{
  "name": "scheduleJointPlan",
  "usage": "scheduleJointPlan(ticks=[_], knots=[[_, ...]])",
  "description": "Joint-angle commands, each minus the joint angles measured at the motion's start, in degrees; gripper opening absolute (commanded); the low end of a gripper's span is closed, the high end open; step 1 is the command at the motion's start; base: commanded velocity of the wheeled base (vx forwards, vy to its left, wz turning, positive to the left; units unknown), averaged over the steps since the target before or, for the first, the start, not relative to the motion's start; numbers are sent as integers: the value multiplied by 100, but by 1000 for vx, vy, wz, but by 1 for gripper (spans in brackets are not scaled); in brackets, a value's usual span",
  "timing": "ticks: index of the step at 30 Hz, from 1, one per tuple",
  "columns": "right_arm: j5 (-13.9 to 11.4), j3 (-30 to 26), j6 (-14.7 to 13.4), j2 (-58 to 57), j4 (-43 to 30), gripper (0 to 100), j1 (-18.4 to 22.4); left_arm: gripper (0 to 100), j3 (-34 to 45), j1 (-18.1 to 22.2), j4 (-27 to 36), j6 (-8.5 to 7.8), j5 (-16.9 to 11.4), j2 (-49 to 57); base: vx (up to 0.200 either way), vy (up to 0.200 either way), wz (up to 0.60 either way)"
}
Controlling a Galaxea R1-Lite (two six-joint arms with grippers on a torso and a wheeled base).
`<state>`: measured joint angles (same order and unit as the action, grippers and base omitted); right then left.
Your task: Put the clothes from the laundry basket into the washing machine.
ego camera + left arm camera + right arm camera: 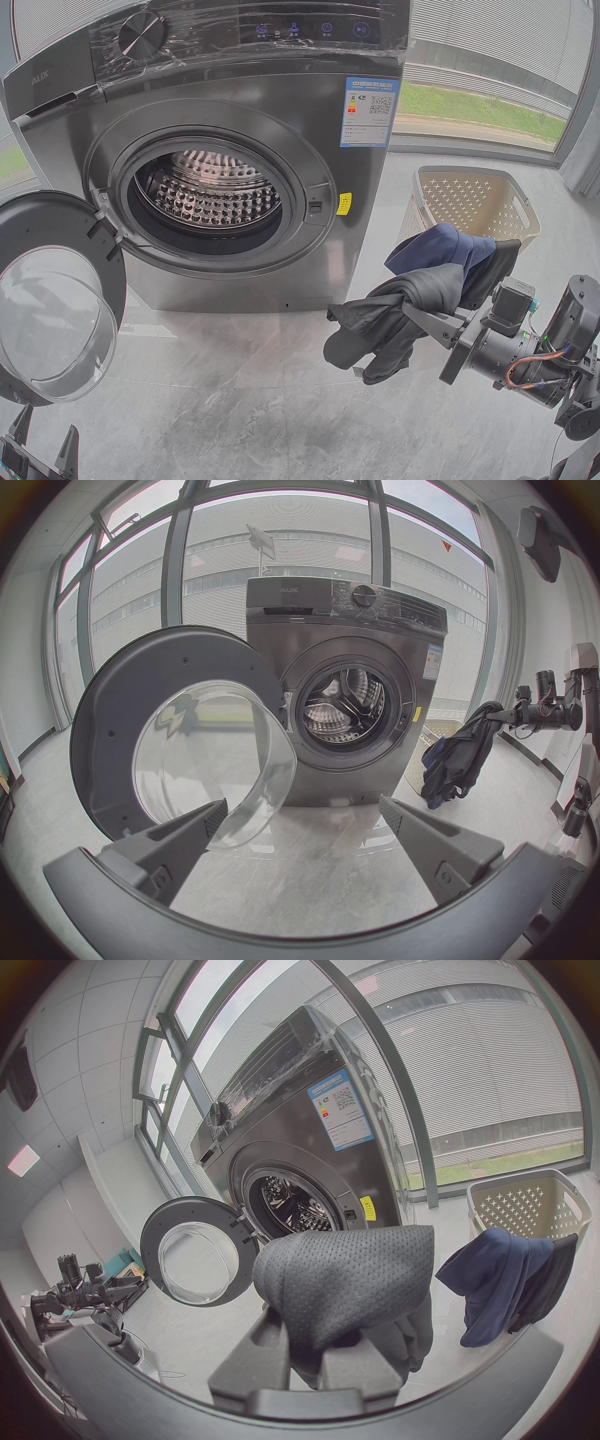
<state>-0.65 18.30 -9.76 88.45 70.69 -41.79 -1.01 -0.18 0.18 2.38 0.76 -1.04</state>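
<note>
Washing machine: dark grey metal front, round porthole, shiny perforated steel drum. Door swung wide to robot's left, clear domed glass in dark ring. Laundry basket: beige plastic, star-shaped cutouts, right of machine. Right gripper pinched tight on dark grey garment, fine mesh-like knit, drooping in folds above floor before basket. Smooth navy cloth hangs beside it. Left gripper spread wide, holding nothing, low near door.
</note>
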Motion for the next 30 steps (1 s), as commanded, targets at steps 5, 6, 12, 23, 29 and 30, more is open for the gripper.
scheduleJointPlan(ticks=[5, 6, 12, 23, 29, 30], knots=[[-32, -46, 54, 14, 6, 0, -5, 100, 84, 1, -1, 0, 4, 60, 0, 80, 0], [-32, -54, 54, 5, -3, 0, -5, 100, 84, 1, -1, 8, 4, 60, 0, 0, 0], [-41, -72, 10, 40, -20, 0, 57, 100, 84, 1, -1, 8, 4, 60, 0, 0, 0], [-14, -116, 10, 163, 6, 0, 57, 100, 84, 1, -1, 8, 4, 60, 0, 0, 0], [-50, -98, 1, 49, 15, 0, 162, 100, 84, 1, -1, 8, 4, 60, 0, 0, 0], [-50, -107, -34, 14, 15, 0, 162, 100, 84, 1, -1, 8, 4, 60, 0, 0, 0]])
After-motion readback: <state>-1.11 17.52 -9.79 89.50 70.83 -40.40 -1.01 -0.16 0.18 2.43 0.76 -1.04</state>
